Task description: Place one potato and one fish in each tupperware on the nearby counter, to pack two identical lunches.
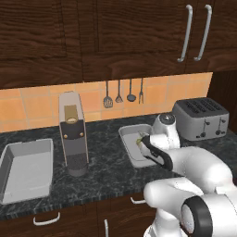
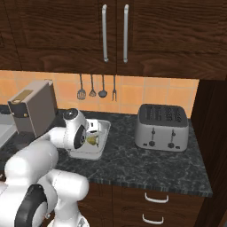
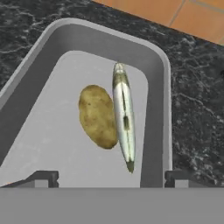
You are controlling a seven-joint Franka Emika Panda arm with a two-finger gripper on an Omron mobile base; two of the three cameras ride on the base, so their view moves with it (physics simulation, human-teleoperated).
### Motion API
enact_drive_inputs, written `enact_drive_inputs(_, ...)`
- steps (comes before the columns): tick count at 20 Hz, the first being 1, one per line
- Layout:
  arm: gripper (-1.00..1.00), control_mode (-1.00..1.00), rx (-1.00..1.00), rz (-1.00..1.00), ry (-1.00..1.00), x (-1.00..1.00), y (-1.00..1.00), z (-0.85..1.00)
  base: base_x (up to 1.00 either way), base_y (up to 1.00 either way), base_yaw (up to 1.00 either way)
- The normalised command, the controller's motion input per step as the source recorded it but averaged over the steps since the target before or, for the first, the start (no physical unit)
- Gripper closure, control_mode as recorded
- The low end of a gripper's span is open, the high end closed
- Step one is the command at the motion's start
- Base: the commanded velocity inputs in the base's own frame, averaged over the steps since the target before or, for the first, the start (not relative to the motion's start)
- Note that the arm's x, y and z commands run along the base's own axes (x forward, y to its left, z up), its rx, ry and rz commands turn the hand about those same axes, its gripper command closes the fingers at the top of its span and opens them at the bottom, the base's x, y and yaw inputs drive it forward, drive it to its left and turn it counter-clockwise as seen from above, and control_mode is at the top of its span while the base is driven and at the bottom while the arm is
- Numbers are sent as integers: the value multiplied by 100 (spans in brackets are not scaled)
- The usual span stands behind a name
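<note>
The gripper (image 3: 109,177) hangs over the shallow pale grey tupperware tray (image 3: 159,78) just left of the steel toaster (image 1: 201,118), fingers spread wide, holding nothing. Inside this tray the oval yellow-brown potato (image 3: 97,116) and slender silvery fish (image 3: 124,116) lie touching. Retract straight upward, clear of the rim. The matching tray (image 1: 25,169), well left of the toaster, looks unfilled.

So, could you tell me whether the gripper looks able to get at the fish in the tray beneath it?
Probably yes: the gripper is open just above the fish, nothing covers it, though the potato lies against one side.
</note>
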Motion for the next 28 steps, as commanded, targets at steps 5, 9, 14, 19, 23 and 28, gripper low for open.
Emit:
enact_drive_inputs(5, -100, -100, 0, -5, -14, -100, 0, 71, 0, 0, 0)
enact_drive_inputs(9, -100, -100, 13, -13, -15, -100, 0, 40, 0, 0, 0)
enact_drive_inputs(14, -100, -100, 26, -13, -10, -100, 0, 75, 0, 0, 0)
enact_drive_inputs(19, -100, -100, 2, -10, 0, -53, 0, -2, 0, 0, 0)
enact_drive_inputs(23, -100, 100, 0, 0, 0, -15, -4, -7, -50, -20, -2)
enact_drive_inputs(28, -100, 100, 0, 0, 0, 0, 0, 0, -100, -68, -9)
